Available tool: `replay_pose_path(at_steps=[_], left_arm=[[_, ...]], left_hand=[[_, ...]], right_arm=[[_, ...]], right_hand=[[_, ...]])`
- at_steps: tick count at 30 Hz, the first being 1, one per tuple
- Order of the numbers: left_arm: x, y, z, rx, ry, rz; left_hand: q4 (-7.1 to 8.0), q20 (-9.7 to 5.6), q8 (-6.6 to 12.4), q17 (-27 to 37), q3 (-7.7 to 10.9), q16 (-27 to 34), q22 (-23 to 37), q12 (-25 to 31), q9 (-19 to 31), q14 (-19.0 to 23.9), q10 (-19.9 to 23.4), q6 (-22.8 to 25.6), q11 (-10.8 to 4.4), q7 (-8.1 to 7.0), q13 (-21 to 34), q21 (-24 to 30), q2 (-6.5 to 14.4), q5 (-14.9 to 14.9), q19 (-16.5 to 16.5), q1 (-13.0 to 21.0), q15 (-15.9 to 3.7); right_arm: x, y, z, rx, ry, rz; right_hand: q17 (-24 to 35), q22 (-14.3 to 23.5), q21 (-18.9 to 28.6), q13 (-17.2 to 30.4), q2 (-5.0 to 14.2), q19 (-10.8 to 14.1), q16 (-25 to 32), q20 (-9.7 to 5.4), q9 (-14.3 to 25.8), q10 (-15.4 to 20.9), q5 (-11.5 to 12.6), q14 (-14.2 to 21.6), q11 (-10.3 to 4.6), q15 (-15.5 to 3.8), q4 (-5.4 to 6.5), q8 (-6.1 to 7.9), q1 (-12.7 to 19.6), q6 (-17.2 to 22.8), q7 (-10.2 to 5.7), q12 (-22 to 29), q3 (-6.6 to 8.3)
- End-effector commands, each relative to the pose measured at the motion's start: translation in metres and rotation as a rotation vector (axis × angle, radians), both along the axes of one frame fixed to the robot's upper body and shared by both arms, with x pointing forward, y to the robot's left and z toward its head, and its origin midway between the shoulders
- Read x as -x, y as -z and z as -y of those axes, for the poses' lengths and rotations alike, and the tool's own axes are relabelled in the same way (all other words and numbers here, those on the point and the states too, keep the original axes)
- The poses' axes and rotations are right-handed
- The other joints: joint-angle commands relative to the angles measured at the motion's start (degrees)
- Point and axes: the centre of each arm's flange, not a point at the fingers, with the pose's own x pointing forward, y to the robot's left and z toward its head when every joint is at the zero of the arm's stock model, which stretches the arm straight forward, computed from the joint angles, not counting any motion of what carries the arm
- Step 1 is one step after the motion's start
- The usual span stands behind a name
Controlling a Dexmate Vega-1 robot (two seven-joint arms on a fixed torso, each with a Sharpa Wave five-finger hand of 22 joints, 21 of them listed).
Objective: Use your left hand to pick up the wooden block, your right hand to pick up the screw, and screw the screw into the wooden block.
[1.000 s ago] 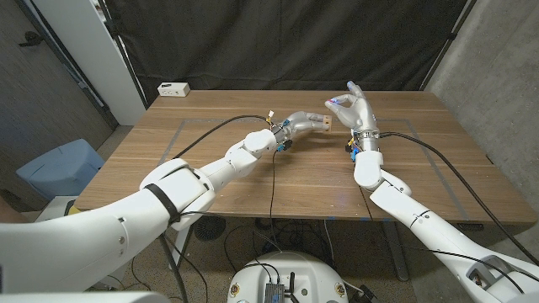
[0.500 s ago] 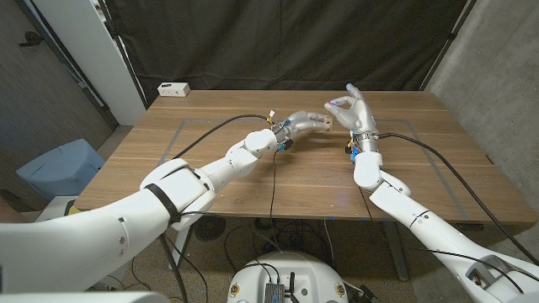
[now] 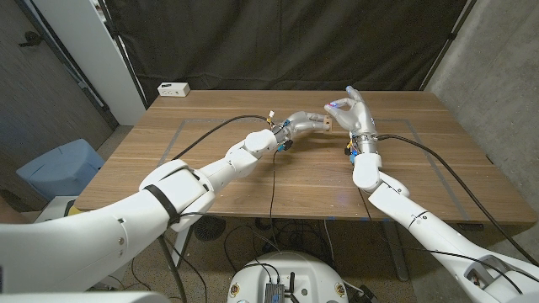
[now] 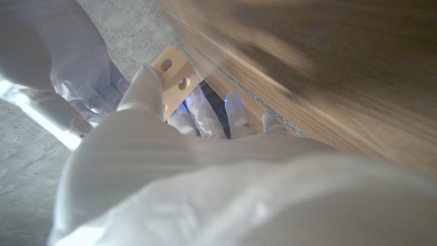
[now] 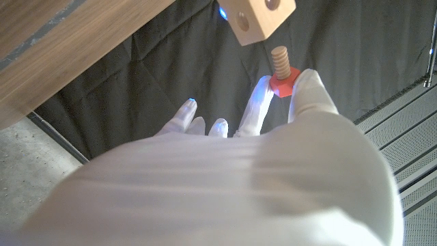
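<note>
Between my right thumb and a fingertip I pinch the screw [image 5: 280,74] by its red hexagonal head, its pale wooden thread pointing away from my palm; my right hand [image 3: 354,114] is clamped on it, the other fingers spread loose behind. Just off the thread's tip hangs the wooden block [image 5: 258,17], apart from the screw by a small gap, with a round hole showing on the face turned toward me; the thread looks aimed a little to one side of that hole, though I judge this from the right wrist view alone. My left hand [image 3: 301,123] grips the block [image 3: 323,124] above the far middle of the table [image 3: 253,181], its fingers closed round the block's near end, so the holed end juts free toward my right hand; in the left wrist view two holes show on the block [image 4: 173,75] beside my fingertip.

The step in hand, as I judge it, is seating the thread in a hole; to do it well I should first square the screw's axis to the holed face, shifting the tip sideways until it sits over the hole; then ease it in lightly, turning the head between my fingertips while the left hand holds the block steady; a skewed entry would likely jam or knock the screw from my pinch.
</note>
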Motion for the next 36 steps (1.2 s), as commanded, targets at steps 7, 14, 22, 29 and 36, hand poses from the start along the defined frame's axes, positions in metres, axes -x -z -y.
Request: replay_pose_path(at_steps=[7,14,22,29,36], left_arm=[[0.0007,0.0007,-0.0017,0.005,-0.002,0.001],[0.0007,0.0002,-0.0017,0.006,-0.002,0.003],[0.0003,0.0004,-0.0018,0.006,-0.001,0.0],[-0.0006,-0.0001,-0.0029,0.007,-0.003,-0.002],[-0.0014,-0.0006,-0.0028,0.007,-0.003,-0.003]], left_hand=[[0.34,0.42,0.37,0.11,0.01,0.32,0.32,0.08,0.23,0.01,-0.18,0.4,0.23,-0.05,0.2,0.14,0.24,0.27,0.03,-0.17,0.31],[0.35,0.45,0.39,0.1,-0.01,0.3,0.32,0.12,0.23,-0.03,-0.13,0.43,0.23,-0.02,0.22,0.13,0.23,0.27,0.01,-0.19,0.39],[0.34,0.41,0.44,0.11,0.0,0.32,0.32,0.1,0.23,-0.02,-0.19,0.51,0.23,0.14,0.23,0.13,0.27,0.28,0.02,-0.16,0.33],[0.34,0.49,0.4,0.11,-0.01,0.33,0.32,0.12,0.23,0.0,-0.16,0.42,0.22,0.05,0.24,0.12,0.26,0.28,-0.02,-0.18,0.32],[0.35,0.47,0.42,0.11,-0.02,0.32,0.32,0.14,0.23,-0.01,-0.12,0.46,0.23,0.01,0.24,0.13,0.26,0.28,-0.01,-0.19,0.35]], right_arm=[[-0.0026,0.0061,-0.0008,0.005,0.008,-0.011],[-0.0043,0.0069,-0.002,0.006,0.007,-0.014],[-0.0058,0.0082,-0.0021,0.008,0.012,-0.019],[-0.006,0.0088,-0.0022,0.011,0.015,-0.017],[-0.0065,0.0093,-0.0021,0.018,0.019,-0.02]], right_hand=[[0.17,0.14,-0.14,0.33,0.45,0.24,0.02,0.14,0.09,0.2,0.32,0.63,0.34,0.11,0.18,0.39,0.08,0.23,-0.16,-0.15,-0.21],[0.18,0.14,-0.13,0.33,0.5,0.26,0.04,0.14,0.11,0.22,0.34,0.68,0.34,0.06,0.18,0.41,0.11,0.18,-0.21,-0.15,-0.21],[0.19,0.14,-0.13,0.34,0.52,0.28,0.07,0.15,0.15,0.28,0.34,0.78,0.28,0.07,0.18,0.52,0.11,0.28,-0.05,-0.14,-0.23],[0.2,0.14,-0.12,0.34,0.53,0.34,0.08,0.14,0.17,0.34,0.35,0.82,0.26,-0.03,0.18,0.59,0.1,0.31,-0.09,-0.13,-0.25],[0.22,0.14,-0.1,0.34,0.58,0.41,0.1,0.16,0.17,0.46,0.36,0.88,0.23,0.0,0.18,0.62,0.13,0.32,-0.11,-0.1,-0.25]])
